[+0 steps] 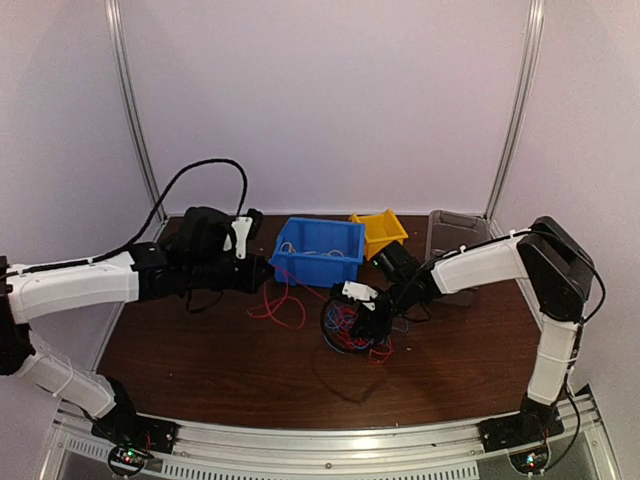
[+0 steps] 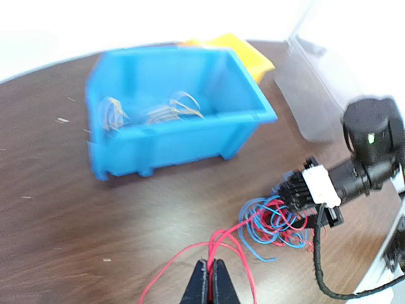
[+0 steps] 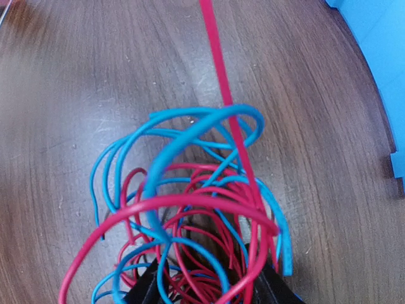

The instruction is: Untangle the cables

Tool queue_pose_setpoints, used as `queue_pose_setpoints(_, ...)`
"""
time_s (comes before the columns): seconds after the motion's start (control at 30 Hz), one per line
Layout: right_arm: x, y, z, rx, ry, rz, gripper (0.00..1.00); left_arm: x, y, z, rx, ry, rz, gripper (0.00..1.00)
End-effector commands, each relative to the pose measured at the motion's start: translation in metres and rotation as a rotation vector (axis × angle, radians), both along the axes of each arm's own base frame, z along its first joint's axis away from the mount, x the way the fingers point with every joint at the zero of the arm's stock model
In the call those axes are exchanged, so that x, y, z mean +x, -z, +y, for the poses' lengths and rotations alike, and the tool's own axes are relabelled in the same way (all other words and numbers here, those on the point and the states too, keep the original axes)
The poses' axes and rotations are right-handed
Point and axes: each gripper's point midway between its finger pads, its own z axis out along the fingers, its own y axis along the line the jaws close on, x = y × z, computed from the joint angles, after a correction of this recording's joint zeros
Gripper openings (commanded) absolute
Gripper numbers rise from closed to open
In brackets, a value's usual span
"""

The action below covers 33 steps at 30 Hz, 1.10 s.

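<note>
The job looks partly done. A few pale yellowish wire loops (image 2: 171, 114) lie in the open-topped blue plastic bin (image 1: 320, 262) at the middle of the worktop's far edge, which I take to be strands already sorted. The rest of the cables (image 1: 350, 330) sit in a knotted ball of thin, glossy red and blue wire strands just right of the worktop's middle, in front of that bin.

The left pincer (image 2: 209, 282) is closed tight on one red strand (image 2: 221, 244). It runs from the ball towards the left side, and more loose red loops hang in the air from the pincer. The right pincer (image 3: 209, 282) sits over the ball with its jaws partly apart and strands between them. I cannot tell whether it is actually pinching any.

Many red and blue loops cross over and under one another, so by my reckoning most of the untangling is left.

The dark brown worktop (image 1: 200, 360) has a smooth, faintly scratched wood grain. A smaller yellow plastic bin (image 1: 385, 232) touches the blue one's right corner, and a shallow translucent grey tray (image 1: 455, 230) sits near the far right corner.
</note>
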Motion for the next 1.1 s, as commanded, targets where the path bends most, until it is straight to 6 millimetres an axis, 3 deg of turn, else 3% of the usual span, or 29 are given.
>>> queue_pose_setpoints(0.0, 0.006, 0.012, -0.008, -0.050, 0.045, 0.014, 0.42, 0.012, -0.034, 0.063, 0.105, -0.195, -0.111, 0.00)
queue_pose_setpoints(0.17, 0.007, 0.011, -0.010, -0.047, 0.052, 0.015, 0.43, 0.013, -0.084, 0.110, 0.131, -0.326, -0.216, 0.00)
queue_pose_setpoints(0.3, 0.008, 0.012, -0.011, -0.052, 0.062, 0.020, 0.52, 0.011, -0.131, 0.143, 0.168, -0.429, -0.303, 0.00)
queue_pose_setpoints(0.57, 0.013, 0.010, -0.016, -0.054, 0.084, 0.018, 0.57, -0.001, -0.242, 0.195, 0.197, -0.600, -0.493, 0.00)
queue_pose_setpoints(0.67, 0.014, 0.010, -0.017, -0.050, 0.083, 0.023, 0.56, -0.004, -0.269, 0.203, 0.203, -0.621, -0.537, 0.00)
queue_pose_setpoints(0.9, 0.013, 0.011, -0.019, -0.045, 0.082, 0.051, 0.48, -0.009, -0.308, 0.211, 0.189, -0.650, -0.600, 0.00)
queue_pose_setpoints(1.07, 0.018, 0.012, -0.021, -0.042, 0.102, 0.061, 0.50, -0.019, -0.354, 0.237, 0.220, -0.748, -0.689, 0.00)
